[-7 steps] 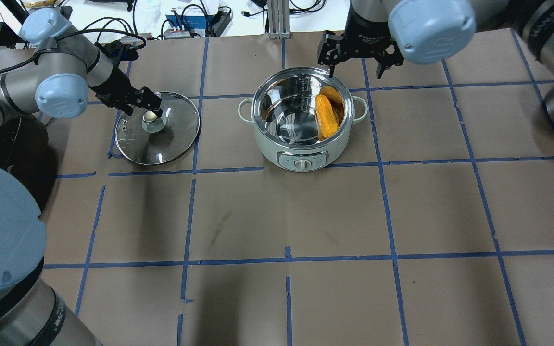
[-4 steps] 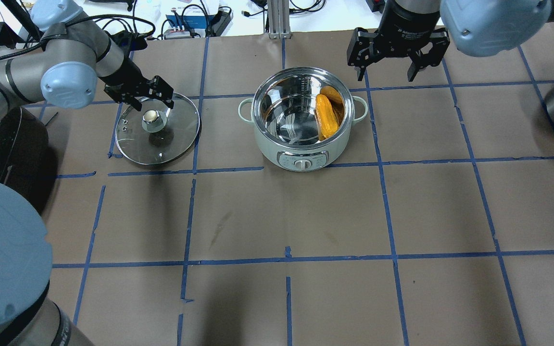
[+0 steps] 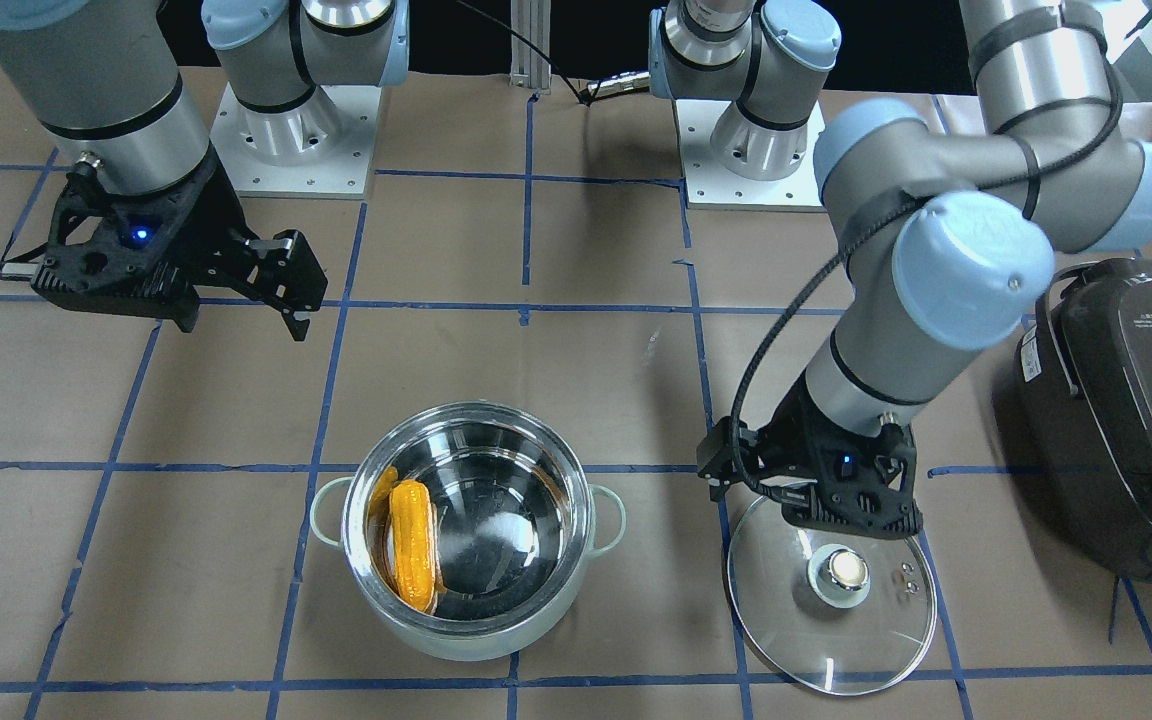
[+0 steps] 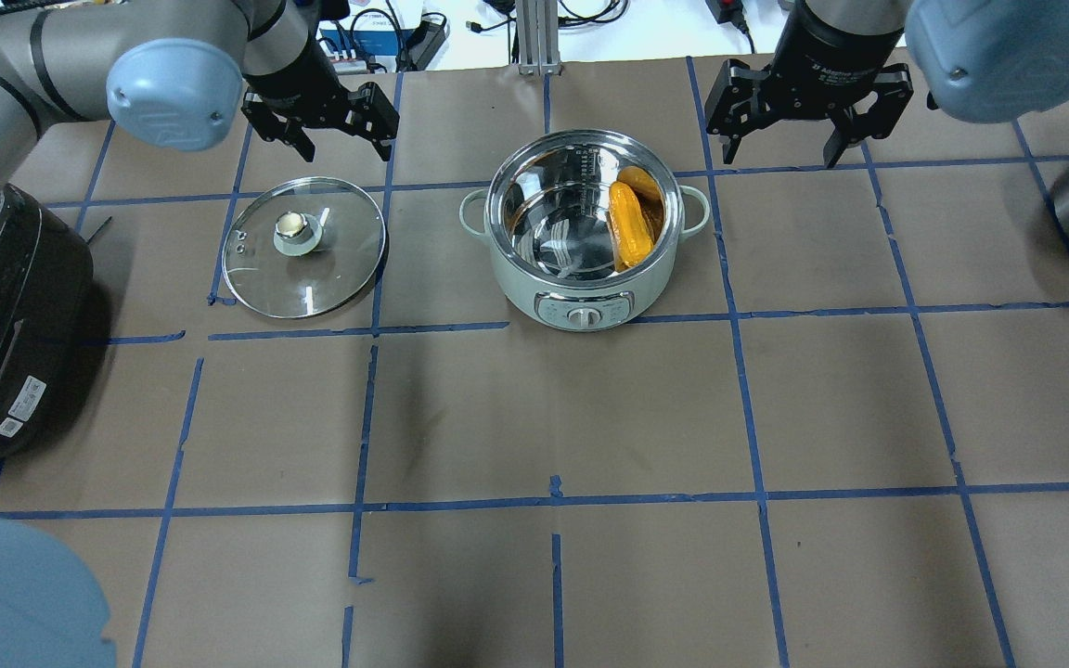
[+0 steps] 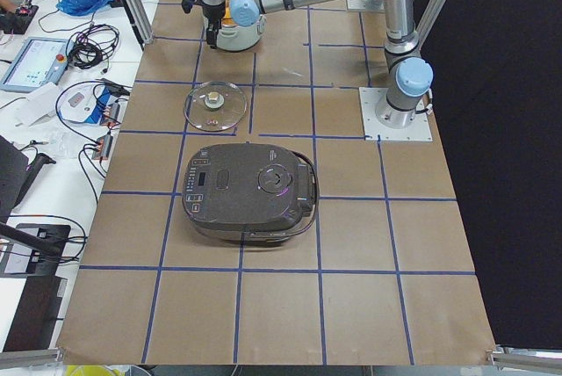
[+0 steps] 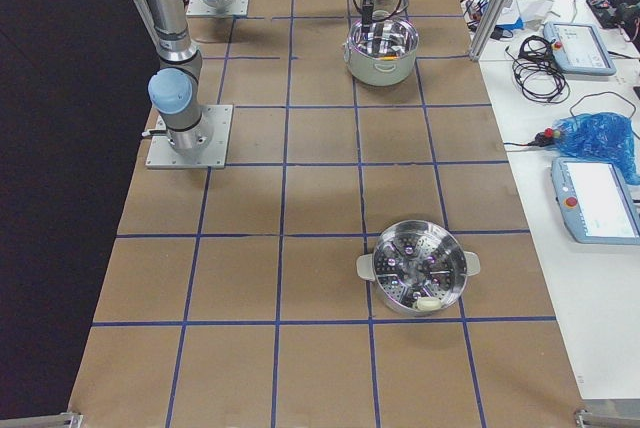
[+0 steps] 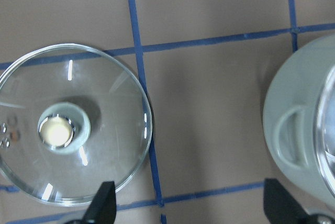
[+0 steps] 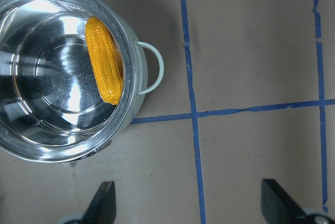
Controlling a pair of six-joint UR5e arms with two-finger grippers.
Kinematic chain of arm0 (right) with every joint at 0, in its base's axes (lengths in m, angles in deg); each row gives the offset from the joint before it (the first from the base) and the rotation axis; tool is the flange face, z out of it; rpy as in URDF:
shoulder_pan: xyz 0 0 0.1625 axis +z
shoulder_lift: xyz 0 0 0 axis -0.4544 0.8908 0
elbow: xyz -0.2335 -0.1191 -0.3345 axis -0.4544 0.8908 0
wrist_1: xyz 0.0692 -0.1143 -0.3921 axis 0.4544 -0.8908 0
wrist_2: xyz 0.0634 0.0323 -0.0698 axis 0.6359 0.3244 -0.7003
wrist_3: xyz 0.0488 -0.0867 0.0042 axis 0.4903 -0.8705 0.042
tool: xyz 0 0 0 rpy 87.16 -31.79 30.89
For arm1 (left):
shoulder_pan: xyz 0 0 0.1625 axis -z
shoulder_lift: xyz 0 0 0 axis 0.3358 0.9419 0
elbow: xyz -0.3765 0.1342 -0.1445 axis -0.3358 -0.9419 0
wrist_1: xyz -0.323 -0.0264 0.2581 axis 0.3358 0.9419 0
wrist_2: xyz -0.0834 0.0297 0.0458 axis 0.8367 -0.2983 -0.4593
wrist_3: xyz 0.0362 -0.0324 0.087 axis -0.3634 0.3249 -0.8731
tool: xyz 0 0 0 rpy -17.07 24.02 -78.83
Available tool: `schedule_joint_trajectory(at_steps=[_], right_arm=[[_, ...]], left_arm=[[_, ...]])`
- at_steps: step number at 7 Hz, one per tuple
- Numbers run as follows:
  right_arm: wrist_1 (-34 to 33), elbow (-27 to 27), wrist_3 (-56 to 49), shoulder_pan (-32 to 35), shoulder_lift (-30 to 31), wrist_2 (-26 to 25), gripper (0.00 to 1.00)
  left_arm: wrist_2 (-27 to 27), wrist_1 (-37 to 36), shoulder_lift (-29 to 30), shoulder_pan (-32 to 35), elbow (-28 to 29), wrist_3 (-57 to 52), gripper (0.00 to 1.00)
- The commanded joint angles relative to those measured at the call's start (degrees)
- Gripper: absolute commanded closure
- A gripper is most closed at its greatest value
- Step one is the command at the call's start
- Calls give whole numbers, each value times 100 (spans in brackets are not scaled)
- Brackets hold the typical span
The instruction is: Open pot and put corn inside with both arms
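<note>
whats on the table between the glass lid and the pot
Nothing sits between the lid and the pot: just bare brown paper and a blue tape line by the lid's edge, as the overhead and left wrist views show.

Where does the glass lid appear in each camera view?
Exterior front-facing: lid at lower right.
Overhead exterior: lid left of centre.
Exterior left: lid upper middle, beyond rice cooker.
Exterior right: cannot tell.
Left wrist: lid fills left half.
Right wrist: not in it.
Shared landmark: the pot beside it.
</note>
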Motion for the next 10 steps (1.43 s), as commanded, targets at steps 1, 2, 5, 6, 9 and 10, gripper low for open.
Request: schedule_joint_trajectory(at_steps=[1,2,5,6,9,10], right_arm=[[9,3,-4,-74,27,14,3],[0,29,-4,-83,27,14,3],[201,73,5,-75,27,14,3],[211,90,5,-75,36,23,3],[211,99,31,-49,36,23,3],[211,99,58,4,36,5,3]], left_arm=[[-119,1023,-931,87,28,28,0],[-154,1193,-1188,87,-76,28,0],[-294,1537,-1295,44,-95,28,0],[-452,1711,-1348,43,-95,28,0],[-453,1740,-1357,17,-95,2,0],[-427,1731,-1357,8,-95,2,0]])
